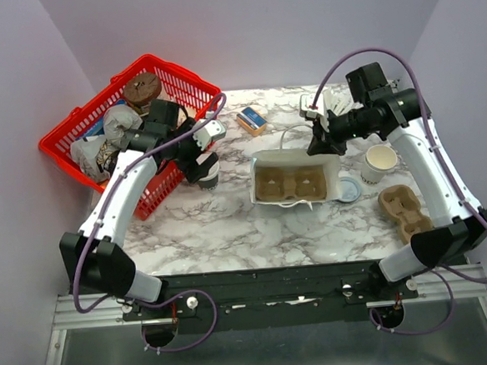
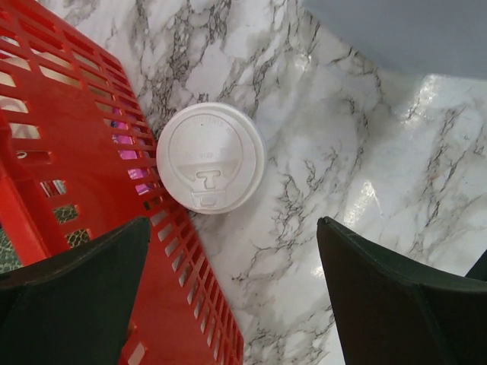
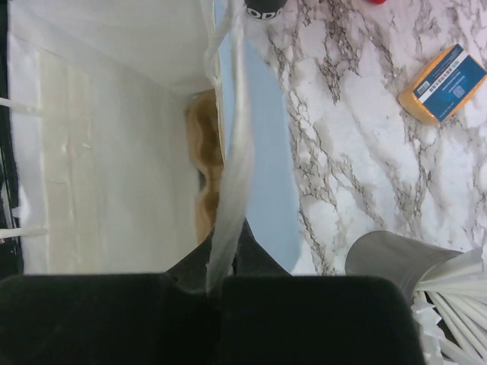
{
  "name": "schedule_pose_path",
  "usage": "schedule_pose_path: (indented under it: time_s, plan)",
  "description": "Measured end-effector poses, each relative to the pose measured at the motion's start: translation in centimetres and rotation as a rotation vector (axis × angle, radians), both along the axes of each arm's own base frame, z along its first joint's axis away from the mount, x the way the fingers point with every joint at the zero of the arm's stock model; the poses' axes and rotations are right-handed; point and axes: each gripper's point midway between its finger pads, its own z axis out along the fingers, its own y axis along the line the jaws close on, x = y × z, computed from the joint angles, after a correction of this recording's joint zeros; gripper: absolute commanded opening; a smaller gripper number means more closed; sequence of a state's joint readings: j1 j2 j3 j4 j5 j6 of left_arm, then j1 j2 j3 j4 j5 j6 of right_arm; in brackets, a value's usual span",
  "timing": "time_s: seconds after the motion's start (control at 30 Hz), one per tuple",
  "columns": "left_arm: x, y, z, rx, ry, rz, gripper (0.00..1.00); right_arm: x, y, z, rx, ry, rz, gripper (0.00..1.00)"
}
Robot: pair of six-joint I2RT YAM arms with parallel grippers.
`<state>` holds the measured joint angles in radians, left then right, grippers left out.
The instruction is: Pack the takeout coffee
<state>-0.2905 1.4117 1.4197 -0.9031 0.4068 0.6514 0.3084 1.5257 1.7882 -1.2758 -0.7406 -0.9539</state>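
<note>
Left wrist view shows the coffee cup (image 2: 211,157) on the table (image 2: 365,152), touching the red basket (image 2: 68,129). The left gripper (image 2: 233,228) hangs wide open above it. The right gripper (image 3: 221,280) pinches the bag (image 3: 114,152) edge. Next, I think: go down and squeeze the cup.

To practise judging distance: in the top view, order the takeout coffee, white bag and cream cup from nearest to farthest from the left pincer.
1. The takeout coffee, at the tips of the left pincer, left side.
2. The white bag, table centre.
3. The cream cup, far right side.
</note>
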Motion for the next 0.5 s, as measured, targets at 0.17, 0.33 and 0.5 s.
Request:
schedule_pose_path:
  time_s: [0.17, 0.33, 0.5]
  plan:
    - [1.8, -0.3, -2.3, 0.081, 0.057, -0.063, 0.98, -1.5, -0.6, 0.7, 0.005, -0.015, -0.020, 0.01]
    - [3.5, -1.5, -2.4, 0.104, 0.063, -0.111, 0.98, -1.7, -0.8, 0.1, -0.006, 0.009, -0.034, 0.01]
    - [5.1, -2.7, -1.9, 0.090, 0.092, -0.128, 0.98, -1.7, -0.8, -0.2, -0.009, 0.016, -0.036, 0.01]
